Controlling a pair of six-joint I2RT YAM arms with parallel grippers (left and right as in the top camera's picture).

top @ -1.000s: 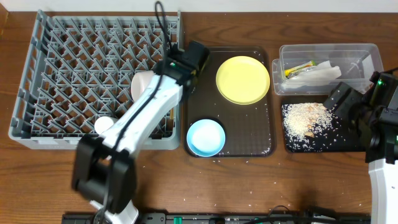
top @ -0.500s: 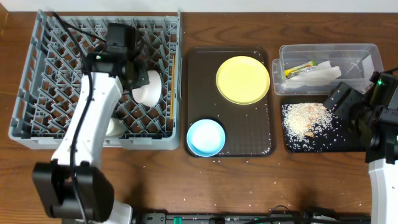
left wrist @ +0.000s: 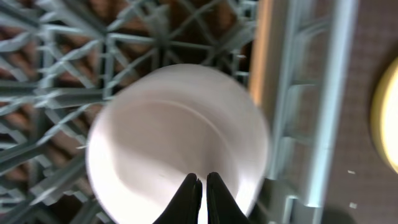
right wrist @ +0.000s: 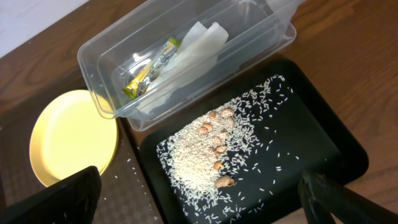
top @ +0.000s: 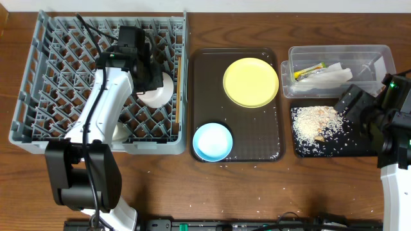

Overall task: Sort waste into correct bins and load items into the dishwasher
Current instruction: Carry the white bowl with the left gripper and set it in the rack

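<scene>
Left gripper (left wrist: 201, 182): fingers drawn almost together, in front of the white bowl (left wrist: 168, 140) nearest the wrist, not gripping it. The bowl lies directly ahead of the fingertips. The wrist view is blurred, so I cannot tell whether the bowl's mouth or base faces the camera, or whether it touches the pegs yet.

Around the bowl: it is over the right half of the dish rack (top: 58, 70), which fills the far left corner of the worktop. The rack's right wall is just beside it. The chopsticks (top: 178, 90) lie along that wall, long axis running from far edge to near edge, just right of the bowl.

Judgement: the step in hand looks like seating the bowl among the pegs. With the bowl already over the rack, any nudge should be small, with no drift toward the right wall and the chopsticks.

Further out: the brown tray (top: 257, 138) sits mid-worktop. The light blue bowl (top: 212, 141) is at its near left corner and the yellow plate (top: 250, 82) toward the far edge. The left arm is the nearer to both.

Right gripper (right wrist: 199, 179): fingers wide apart, holding nothing, above the rice on the black tray (right wrist: 311, 137) by the right edge. The clear tub (top: 379, 51) is beyond it, toward the far right corner.
</scene>
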